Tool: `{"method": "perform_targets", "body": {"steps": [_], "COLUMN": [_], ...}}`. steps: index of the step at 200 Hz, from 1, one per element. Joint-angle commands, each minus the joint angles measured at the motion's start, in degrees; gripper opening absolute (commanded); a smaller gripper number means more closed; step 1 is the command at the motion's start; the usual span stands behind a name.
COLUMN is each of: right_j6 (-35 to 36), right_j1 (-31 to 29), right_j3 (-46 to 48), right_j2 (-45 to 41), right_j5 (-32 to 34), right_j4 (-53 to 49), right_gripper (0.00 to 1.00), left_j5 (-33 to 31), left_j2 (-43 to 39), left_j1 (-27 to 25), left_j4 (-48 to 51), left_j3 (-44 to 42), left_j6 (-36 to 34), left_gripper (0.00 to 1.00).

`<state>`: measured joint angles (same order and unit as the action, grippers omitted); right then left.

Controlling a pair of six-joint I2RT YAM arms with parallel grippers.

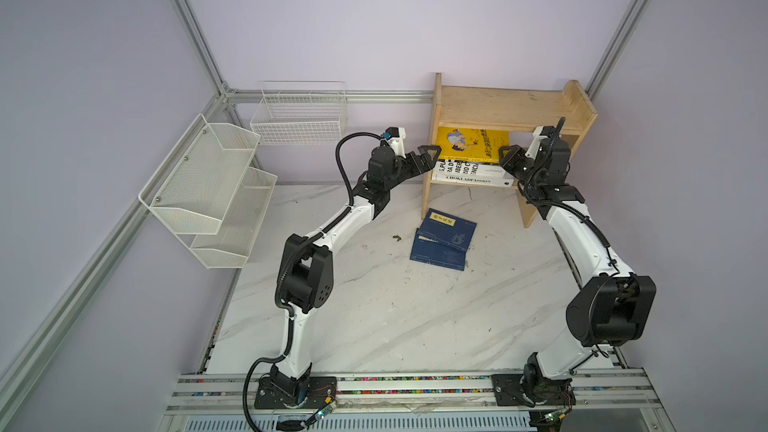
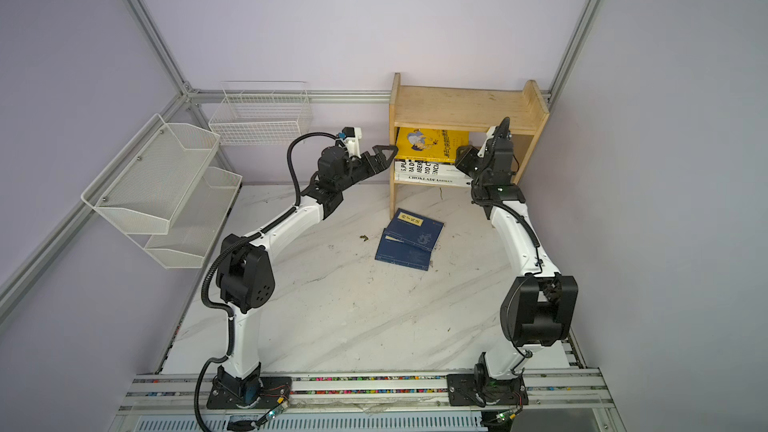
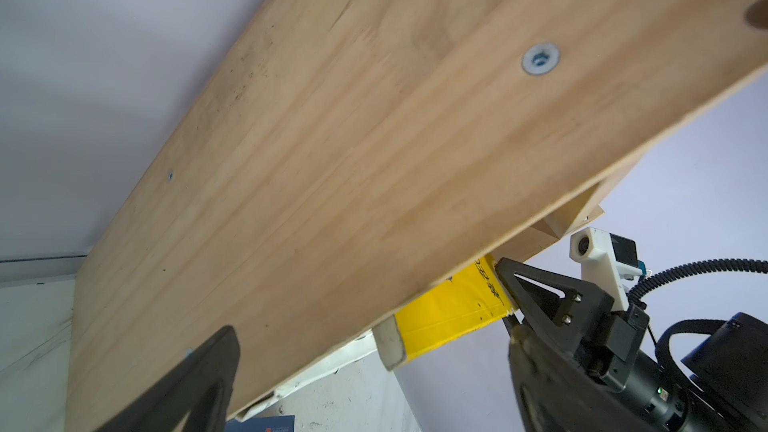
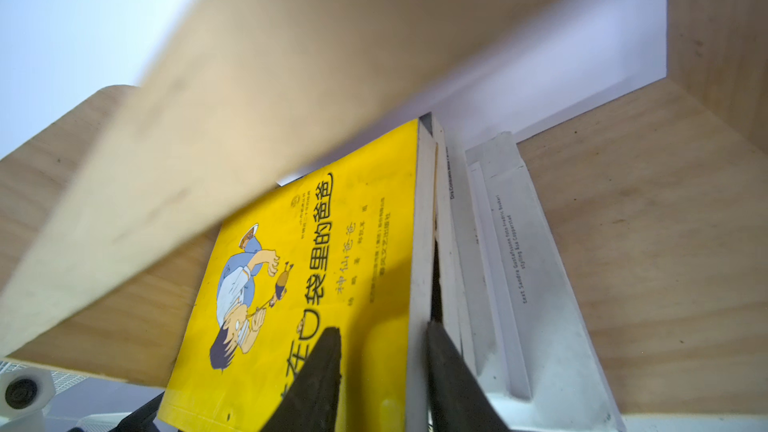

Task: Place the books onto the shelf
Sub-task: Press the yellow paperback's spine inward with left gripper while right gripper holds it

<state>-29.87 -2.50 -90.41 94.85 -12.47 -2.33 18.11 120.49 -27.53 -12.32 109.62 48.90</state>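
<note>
The yellow book (image 4: 316,268) lies flat on top of the stack in the lower tier of the shelf (image 1: 503,106). The right gripper (image 4: 382,328) pinches it at the page edge, one finger on the cover and one beneath. As a thin, glossy paperback it is probably light, floppy and slippery, so a deeper bite should sag less. The left gripper (image 1: 427,156) hangs spread wide and empty beside the shelf's side panel. Counted: one yellow, two white books (image 1: 465,174) under it, and two navy books (image 1: 442,243) overlapping on the tabletop (image 1: 374,309). No black book shows clearly.
</note>
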Motion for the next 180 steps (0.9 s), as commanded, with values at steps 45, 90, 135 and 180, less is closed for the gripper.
{"method": "perform_targets", "body": {"steps": [45, 90, 135, 180], "right_j6": [0.5, 0.4, 0.4, -0.2], "right_j1": [-1.1, -1.1, -1.1, -1.1], "right_j3": [-2.5, -2.8, -3.2, -5.0], "right_j2": [1.4, 1.8, 2.4, 4.0], "right_j5": [-0.1, -1.1, -2.3, -3.6], "right_j4": [3.7, 3.5, 3.4, 3.9], "right_gripper": [0.38, 0.39, 0.38, 0.39], "left_j5": [3.6, -0.8, -2.9, -5.2], "left_j2": [-2.0, 0.3, 2.8, 4.3], "left_j1": [-1.0, -1.7, -1.7, -1.7], "left_j4": [4.4, 5.9, 4.4, 4.7], "left_j3": [5.4, 8.6, 11.4, 13.4], "left_j6": [-14.8, -19.0, -18.1, -19.0], "left_gripper": [0.97, 0.84, 0.73, 0.60]}}
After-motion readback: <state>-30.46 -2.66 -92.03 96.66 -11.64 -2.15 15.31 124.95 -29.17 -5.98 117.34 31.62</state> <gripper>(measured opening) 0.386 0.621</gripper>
